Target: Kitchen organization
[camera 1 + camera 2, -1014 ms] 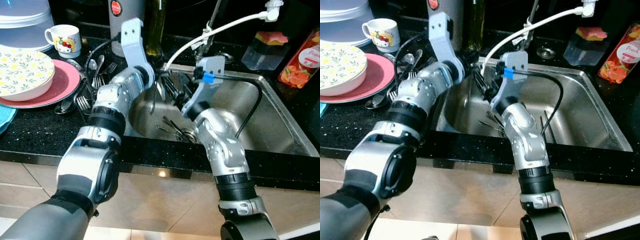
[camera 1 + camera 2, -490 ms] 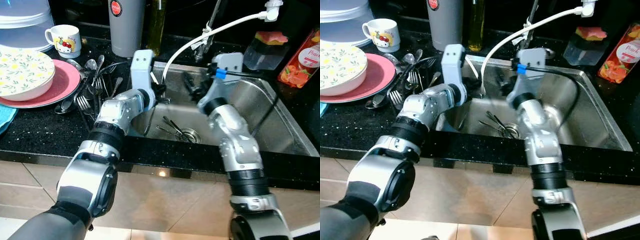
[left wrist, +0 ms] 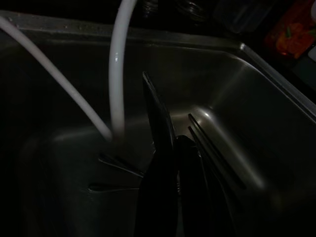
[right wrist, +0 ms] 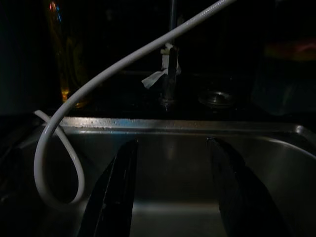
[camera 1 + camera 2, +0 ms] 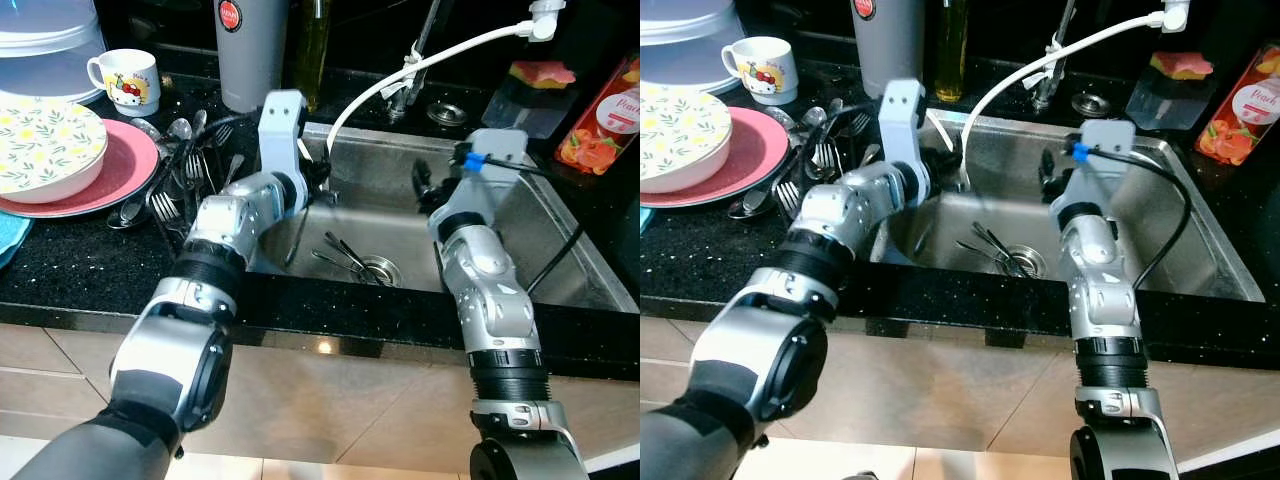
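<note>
The steel sink (image 5: pixel 520 235) holds a few pieces of cutlery (image 5: pixel 345 255) by the drain. My left gripper (image 5: pixel 316 182) is at the sink's left wall, fingers together on a thin dark piece of cutlery (image 5: pixel 291 245) that hangs down into the basin. In the left wrist view the black fingers (image 3: pixel 163 148) lie close together over the basin. My right gripper (image 5: pixel 421 186) hovers over the middle of the sink. Its fingers (image 4: pixel 116 182) stand apart in the right wrist view with nothing between them.
A heap of forks and spoons (image 5: pixel 185 170) lies on the black counter left of the sink, beside a pink plate (image 5: pixel 135 160) with a floral bowl (image 5: pixel 45 145). A mug (image 5: pixel 125 80), grey tumbler (image 5: pixel 250 50), oil bottle (image 5: pixel 312 45) and white hose (image 5: pixel 420 65) stand behind.
My right gripper has drawn away from the left one, moving right across the sink. My left gripper has come down from the sink's rim to its left wall.
</note>
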You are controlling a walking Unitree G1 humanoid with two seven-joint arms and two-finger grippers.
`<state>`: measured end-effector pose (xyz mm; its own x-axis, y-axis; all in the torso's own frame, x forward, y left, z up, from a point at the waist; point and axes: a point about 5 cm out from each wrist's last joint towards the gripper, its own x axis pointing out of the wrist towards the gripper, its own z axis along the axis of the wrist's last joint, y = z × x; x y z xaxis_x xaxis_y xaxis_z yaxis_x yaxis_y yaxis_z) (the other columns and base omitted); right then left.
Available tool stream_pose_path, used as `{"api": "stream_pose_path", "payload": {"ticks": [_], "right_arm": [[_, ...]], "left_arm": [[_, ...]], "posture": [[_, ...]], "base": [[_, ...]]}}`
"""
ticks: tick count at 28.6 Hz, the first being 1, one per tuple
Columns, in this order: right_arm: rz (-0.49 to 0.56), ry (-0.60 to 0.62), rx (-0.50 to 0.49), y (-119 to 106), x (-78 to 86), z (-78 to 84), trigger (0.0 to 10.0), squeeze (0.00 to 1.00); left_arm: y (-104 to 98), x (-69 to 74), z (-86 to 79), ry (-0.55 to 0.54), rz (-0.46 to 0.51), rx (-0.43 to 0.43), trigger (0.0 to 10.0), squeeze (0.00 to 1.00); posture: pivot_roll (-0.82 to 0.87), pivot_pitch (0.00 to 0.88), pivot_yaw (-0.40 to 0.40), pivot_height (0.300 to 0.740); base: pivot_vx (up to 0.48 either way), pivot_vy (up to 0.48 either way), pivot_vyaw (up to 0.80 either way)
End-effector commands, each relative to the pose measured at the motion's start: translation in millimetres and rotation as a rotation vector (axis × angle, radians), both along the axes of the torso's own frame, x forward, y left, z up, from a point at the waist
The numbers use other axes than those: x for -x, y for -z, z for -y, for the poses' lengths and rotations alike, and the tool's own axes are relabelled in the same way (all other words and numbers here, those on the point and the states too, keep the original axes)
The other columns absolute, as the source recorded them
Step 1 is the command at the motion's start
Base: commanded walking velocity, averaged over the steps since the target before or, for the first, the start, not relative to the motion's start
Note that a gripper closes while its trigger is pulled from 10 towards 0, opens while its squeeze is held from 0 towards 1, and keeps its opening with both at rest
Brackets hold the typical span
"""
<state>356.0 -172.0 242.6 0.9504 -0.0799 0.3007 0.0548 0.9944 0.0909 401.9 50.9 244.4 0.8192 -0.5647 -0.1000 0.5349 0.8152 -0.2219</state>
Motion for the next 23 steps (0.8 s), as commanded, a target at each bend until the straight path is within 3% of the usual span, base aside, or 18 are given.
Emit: {"api": "stream_pose_path", "payload": {"ticks": [1, 6, 7, 8, 9, 10, 15, 16, 19, 20, 22, 23], "right_arm": [[0.023, 0.014, -0.008, -3, 1.7, 3.3, 10.0, 0.0], [0.032, 0.008, -0.013, -4, 2.4, 1.1, 10.0, 0.0], [0.034, 0.005, -0.015, -4, 2.6, 0.0, 10.0, 0.0], [0.035, 0.002, -0.015, -4, 2.8, -1.1, 10.0, 0.0], [0.035, -0.001, -0.016, -4, 2.9, -2.1, 10.0, 0.0], [0.036, -0.002, -0.017, -4, 3.0, -2.9, 10.0, 0.0], [0.039, -0.01, -0.02, -4, 3.3, -4.8, 10.0, 0.0], [0.04, -0.013, -0.021, -4, 3.3, -5.2, 10.0, 0.0], [0.046, -0.018, -0.024, -5, 3.7, -6.0, 10.0, 0.0], [0.049, -0.023, -0.026, -6, 4.1, -6.8, 10.0, 0.0], [0.052, -0.026, -0.028, -6, 4.3, -7.3, 10.0, 0.0], [0.053, -0.031, -0.029, -6, 4.7, -8.7, 10.0, 0.0]], "left_arm": [[6, 1.3, 6.6, 0.02, -0.014, -0.01, 10.0, 0.0], [10, 1.4, 7.6, 0.036, -0.029, -0.027, 10.0, 0.0], [12, 1.6, 7.9, 0.04, -0.033, -0.036, 10.0, 0.22], [13, 1.8, 8.1, 0.042, -0.033, -0.043, 10.0, 0.67], [14, 1.8, 8.1, 0.04, -0.031, -0.05, 10.0, 0.96], [14, 1.9, 8.2, 0.039, -0.027, -0.051, 10.0, 1.0], [6, 3.7, 8.9, 0.058, 0.035, -0.016, 10.0, 1.0], [-1, 3.8, 6.2, 0.035, 0.098, -0.014, 10.0, 1.0], [-12, 4.8, -0.5, -0.049, 0.263, -0.182, 10.0, 1.0], [-15, 9.0, -0.6, -0.056, 0.317, -0.248, 10.0, 0.18], [-17, 12.4, 0.0, -0.056, 0.347, -0.286, 10.0, 0.18], [-19, 18.8, 1.0, -0.053, 0.382, -0.311, 10.0, 0.0]], "posture": [[0.21, 0.06, -0.078, 0.74], [0.21, 0.063, -0.078, 0.74], [0.21, 0.063, -0.078, 0.74], [0.2, 0.065, -0.077, 0.74], [0.2, 0.066, -0.077, 0.74], [0.2, 0.066, -0.077, 0.74], [0.2, 0.073, -0.078, 0.74], [0.2, 0.076, -0.08, 0.74], [0.2, 0.08, -0.083, 0.74], [0.2, 0.081, -0.083, 0.74], [0.2, 0.081, -0.083, 0.74], [0.21, 0.084, -0.085, 0.74]], "base": [[0.0, 0.0, 0.0], [0.0, 0.0, 0.0], [0.0, 0.0, 0.0], [0.0, 0.0, 0.0], [0.0, 0.0, 0.0], [0.0, 0.0, 0.0], [0.0, 0.0, 0.0], [0.0, 0.0, 0.0], [0.0, 0.0, 0.0], [0.0, 0.0, 0.0], [0.0, 0.0, 0.0], [0.0, 0.0, 0.0]]}}
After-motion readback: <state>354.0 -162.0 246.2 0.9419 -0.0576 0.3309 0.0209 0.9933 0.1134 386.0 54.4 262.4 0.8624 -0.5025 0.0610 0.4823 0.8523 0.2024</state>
